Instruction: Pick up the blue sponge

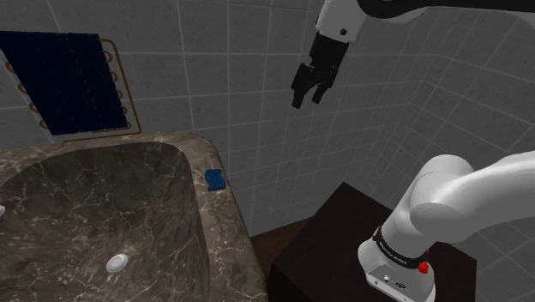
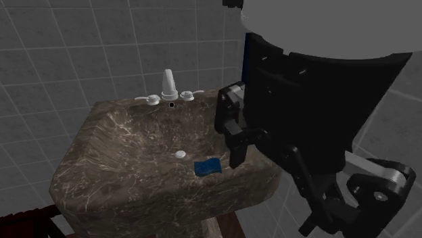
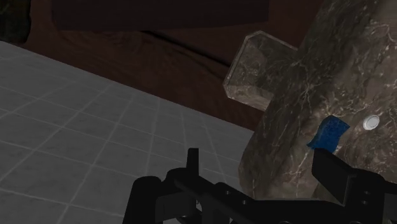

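Hanging high in front of the tiled wall (image 1: 240,77), your pincer (image 1: 307,100) points downward with its two black fingers (image 1: 297,96) spread; nothing sits between them. In the wrist view you see the same: the fingers stand apart, empty, with grey tiles and the sink beyond them.

You find the sponge (image 1: 214,179) well apart from the pincer, lower and toward the shoulder view's left. It is small and blue, and it lies flat on the rim (image 1: 230,214) of the sink (image 2: 101,135), on the side nearest the stand (image 1: 334,249). From the wrist view the sponge (image 3: 329,133) shows just past the right finger, not touching it, beside the drain (image 3: 371,121).

You can see that the sink is brown, veined stone with a deep basin (image 1: 103,206); the pale round drain (image 2: 179,154) sits at its bottom. In the second exterior view the sponge (image 2: 208,166) lies near the drain, and a white faucet (image 2: 168,84) with two handles stands on the far rim against the wall.

Farther out, a dark blue towel (image 1: 64,81) hangs on a rack (image 1: 116,77) on the wall above the sink. The white arm (image 1: 454,202) rises from the dark stand at the shoulder view's lower right.
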Action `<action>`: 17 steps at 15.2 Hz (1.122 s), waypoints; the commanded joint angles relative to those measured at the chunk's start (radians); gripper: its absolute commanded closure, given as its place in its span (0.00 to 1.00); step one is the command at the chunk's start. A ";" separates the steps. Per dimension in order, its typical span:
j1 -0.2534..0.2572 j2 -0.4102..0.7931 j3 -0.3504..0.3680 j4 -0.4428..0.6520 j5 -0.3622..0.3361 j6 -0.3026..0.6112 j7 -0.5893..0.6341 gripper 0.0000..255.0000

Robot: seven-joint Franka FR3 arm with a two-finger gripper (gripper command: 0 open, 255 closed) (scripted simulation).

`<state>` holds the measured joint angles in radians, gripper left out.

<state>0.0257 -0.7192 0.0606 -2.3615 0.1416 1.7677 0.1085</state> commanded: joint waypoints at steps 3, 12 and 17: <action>0.018 0.082 0.068 -0.022 0.034 0.114 0.068 0.00; 0.046 0.321 0.223 0.011 0.062 0.343 0.232 0.00; 0.050 0.489 0.304 0.076 0.026 0.454 0.341 0.00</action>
<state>0.0738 -0.2665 0.3450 -2.3063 0.1776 2.2036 0.4198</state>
